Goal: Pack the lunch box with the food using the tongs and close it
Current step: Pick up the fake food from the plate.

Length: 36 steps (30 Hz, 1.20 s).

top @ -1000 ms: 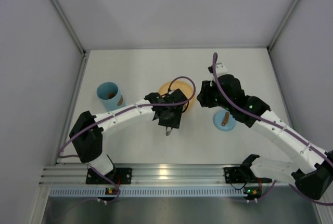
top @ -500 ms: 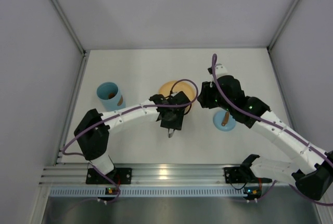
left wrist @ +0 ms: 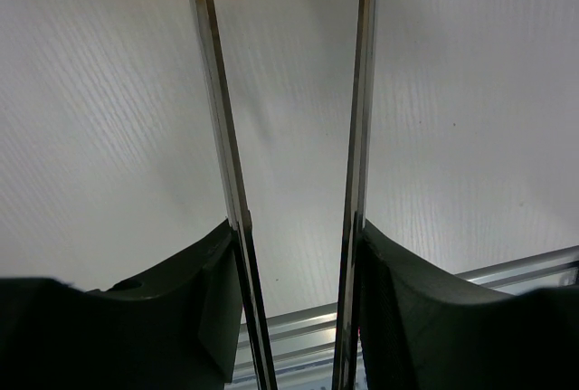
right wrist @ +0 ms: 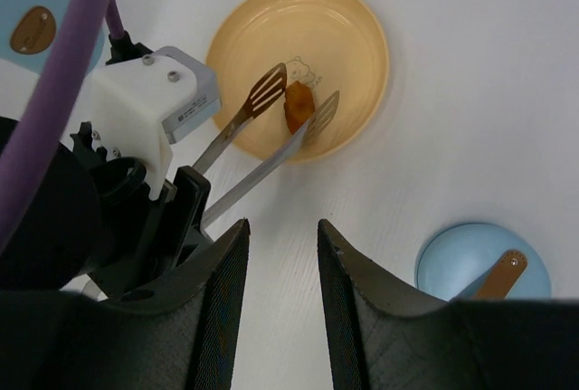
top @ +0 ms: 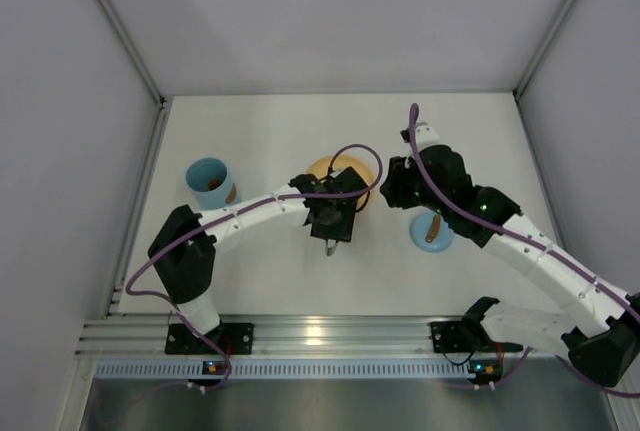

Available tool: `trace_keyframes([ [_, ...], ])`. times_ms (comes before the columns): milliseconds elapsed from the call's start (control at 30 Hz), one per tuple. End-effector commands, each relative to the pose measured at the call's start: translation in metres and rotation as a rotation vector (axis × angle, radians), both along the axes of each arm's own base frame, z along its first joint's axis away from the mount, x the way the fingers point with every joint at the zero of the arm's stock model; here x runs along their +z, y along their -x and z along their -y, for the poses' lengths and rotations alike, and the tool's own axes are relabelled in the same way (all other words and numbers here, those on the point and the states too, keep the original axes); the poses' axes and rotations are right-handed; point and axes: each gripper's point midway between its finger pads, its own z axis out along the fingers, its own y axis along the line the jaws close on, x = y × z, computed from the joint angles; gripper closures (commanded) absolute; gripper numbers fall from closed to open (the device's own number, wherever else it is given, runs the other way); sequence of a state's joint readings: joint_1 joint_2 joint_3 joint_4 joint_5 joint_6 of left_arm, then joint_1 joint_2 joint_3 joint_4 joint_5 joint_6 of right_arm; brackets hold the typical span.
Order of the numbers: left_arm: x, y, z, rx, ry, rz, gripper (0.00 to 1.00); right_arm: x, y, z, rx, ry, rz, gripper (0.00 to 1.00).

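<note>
My left gripper [top: 330, 219] is shut on the silver tongs [right wrist: 258, 150], pressing their two arms [left wrist: 215, 100] from outside. The tong tips reach onto the orange plate [right wrist: 362, 37], and an orange piece of food [right wrist: 297, 106] lies between them. The lunch box [top: 209, 182], a light blue tub, stands at the left with brown food [right wrist: 33, 30] inside. Its blue lid [right wrist: 470, 268] with the brown knob [top: 434, 228] lies flat on the table at the right. My right gripper [right wrist: 282, 232] hovers open and empty between plate and lid.
The orange plate [top: 322, 167] is partly covered by the left wrist and its purple cable [top: 355, 156]. An aluminium rail [top: 320, 336] runs along the near edge. Grey walls close in the white table [top: 270, 131] on three sides.
The left arm has shifted a little right and toward the plate, carrying the tongs. The right arm has stayed in place.
</note>
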<state>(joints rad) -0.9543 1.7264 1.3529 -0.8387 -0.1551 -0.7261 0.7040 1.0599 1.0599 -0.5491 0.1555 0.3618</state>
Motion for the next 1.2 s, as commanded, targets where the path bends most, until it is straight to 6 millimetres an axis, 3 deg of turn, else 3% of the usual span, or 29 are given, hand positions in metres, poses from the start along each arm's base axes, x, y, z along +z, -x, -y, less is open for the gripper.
trace_keyframes([
  [0, 0.020, -0.020, 0.007, 0.003, 0.035, 0.065, 0.49, 0.007, 0.004, 0.006, 0.001, 0.000, 0.016, 0.64],
  [333, 0.027, -0.029, 0.001, -0.001, 0.028, 0.049, 0.52, 0.006, 0.005, 0.006, 0.006, 0.001, 0.010, 0.64],
  [633, 0.016, -0.015, -0.002, -0.008, 0.019, 0.008, 0.52, 0.004, 0.005, 0.005, 0.008, -0.005, 0.008, 0.64],
  [1167, -0.004, -0.009, 0.000, -0.010, -0.016, -0.022, 0.51, 0.000, 0.007, 0.008, 0.009, 0.003, 0.013, 0.64],
])
